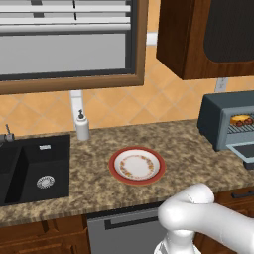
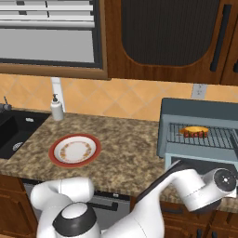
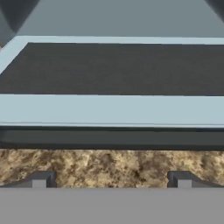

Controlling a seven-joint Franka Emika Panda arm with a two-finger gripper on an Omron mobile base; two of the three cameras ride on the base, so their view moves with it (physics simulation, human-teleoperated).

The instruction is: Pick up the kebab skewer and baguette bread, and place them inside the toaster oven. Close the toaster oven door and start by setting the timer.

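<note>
Blue-grey metal of the toaster oven [image 2: 200, 116] fills the right side of the right base view, its door [image 3: 109, 87] dropped open and lying flat. On the wire rack inside, at the middle right of that view, rests the golden baguette bread [image 2: 195, 131]; I cannot make out the kebab skewer beside it. In the hand view the gripper [image 3: 111, 179] shows at the bottom, its dark fingertips [image 3: 41, 178] spread as wide as they go, holding nothing and touching nothing, with speckled granite counter [image 3: 109, 164] between them and the door's dark handle bar [image 3: 109, 138] just above. A red-rimmed plate [image 1: 137, 165] sits bare at the centre of the left base view.
</note>
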